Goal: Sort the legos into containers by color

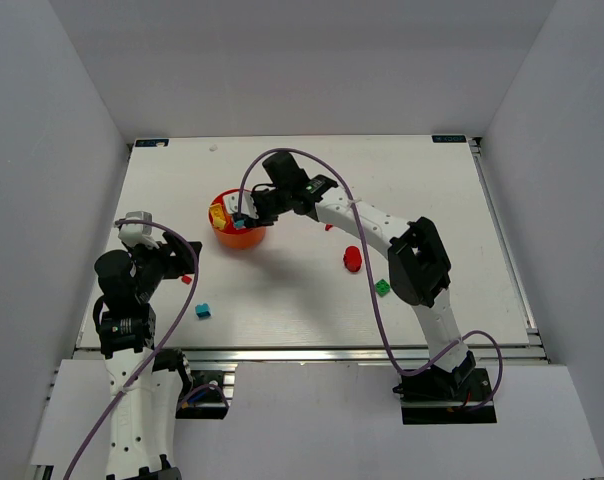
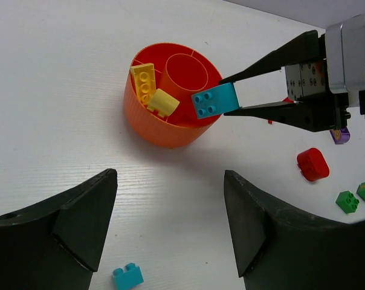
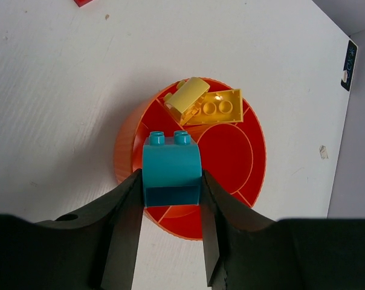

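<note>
Your right end effector (image 3: 171,181) is gripping a teal brick (image 3: 171,163) between its two black fingers, studs pointing away from the wrist, and is holding it over the rim of the orange dish (image 3: 123,157), above a wedge section beside the central cup (image 3: 225,154); you cannot tell whether the brick is touching the dish. A flat yellow brick (image 3: 222,107) and a rounded yellow piece (image 3: 187,96) are lying together in another wedge. Your left end effector (image 2: 169,181) is hanging wide apart and holding nothing, near the left side of the white bench (image 1: 432,200), with a smaller teal brick (image 2: 127,277) lying just beneath it. A red rounded piece (image 2: 312,164), two green bricks (image 2: 347,201) and a purple piece (image 2: 339,135) are lying loose on the bench, right of the dish
</note>
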Available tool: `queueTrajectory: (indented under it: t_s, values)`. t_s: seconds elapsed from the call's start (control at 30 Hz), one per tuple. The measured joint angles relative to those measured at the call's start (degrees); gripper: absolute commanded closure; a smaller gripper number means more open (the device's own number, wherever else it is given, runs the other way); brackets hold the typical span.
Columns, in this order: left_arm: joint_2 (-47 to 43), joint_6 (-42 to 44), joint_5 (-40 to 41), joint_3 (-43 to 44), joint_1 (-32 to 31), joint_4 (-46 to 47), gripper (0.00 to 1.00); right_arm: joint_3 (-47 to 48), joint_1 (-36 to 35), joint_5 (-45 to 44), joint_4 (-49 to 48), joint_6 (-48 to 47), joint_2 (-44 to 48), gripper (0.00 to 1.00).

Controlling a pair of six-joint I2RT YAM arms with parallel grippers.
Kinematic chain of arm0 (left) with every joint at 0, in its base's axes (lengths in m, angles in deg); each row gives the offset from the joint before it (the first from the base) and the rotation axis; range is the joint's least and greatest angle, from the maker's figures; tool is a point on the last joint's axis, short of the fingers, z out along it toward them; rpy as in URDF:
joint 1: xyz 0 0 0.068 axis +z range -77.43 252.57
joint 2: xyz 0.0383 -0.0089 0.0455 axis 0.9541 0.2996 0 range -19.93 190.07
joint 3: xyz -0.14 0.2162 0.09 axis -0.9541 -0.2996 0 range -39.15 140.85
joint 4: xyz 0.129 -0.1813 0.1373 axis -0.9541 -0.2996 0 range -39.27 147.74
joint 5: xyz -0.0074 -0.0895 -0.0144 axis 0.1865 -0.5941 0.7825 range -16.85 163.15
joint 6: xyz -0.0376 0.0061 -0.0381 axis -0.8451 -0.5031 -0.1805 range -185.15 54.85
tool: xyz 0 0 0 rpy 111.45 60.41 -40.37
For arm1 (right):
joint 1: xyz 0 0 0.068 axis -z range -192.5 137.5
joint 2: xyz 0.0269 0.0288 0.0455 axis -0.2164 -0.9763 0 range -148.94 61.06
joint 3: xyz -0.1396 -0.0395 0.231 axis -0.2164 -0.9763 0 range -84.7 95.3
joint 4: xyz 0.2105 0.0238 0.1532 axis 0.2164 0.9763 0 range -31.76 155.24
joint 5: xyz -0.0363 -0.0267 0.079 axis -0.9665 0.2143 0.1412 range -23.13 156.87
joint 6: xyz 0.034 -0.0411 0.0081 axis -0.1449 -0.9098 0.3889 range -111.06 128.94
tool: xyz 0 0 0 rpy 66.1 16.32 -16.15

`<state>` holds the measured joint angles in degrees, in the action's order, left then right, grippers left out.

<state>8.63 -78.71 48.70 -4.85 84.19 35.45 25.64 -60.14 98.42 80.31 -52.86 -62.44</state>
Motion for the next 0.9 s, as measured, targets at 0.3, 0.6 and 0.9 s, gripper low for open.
queueTrajectory:
  t_s: [0.3,0.6,0.9]
  values:
    - [0.2,0.0,0.0,0.0,0.0,0.0,0.19,-1.1,0.0,-0.4,-0.2,-0.1,-0.8,0.60]
    - [0.5,0.0,-0.6,0.0,0.0,0.1,0.16,-2.4,0.0,-0.9,-1.0,0.0,-0.8,0.30]
    - [6.0,-8.2,-4.0,-1.0,0.3,0.9,0.27,-3.4,0.0,-1.1,-1.2,2.1,-0.2,0.26]
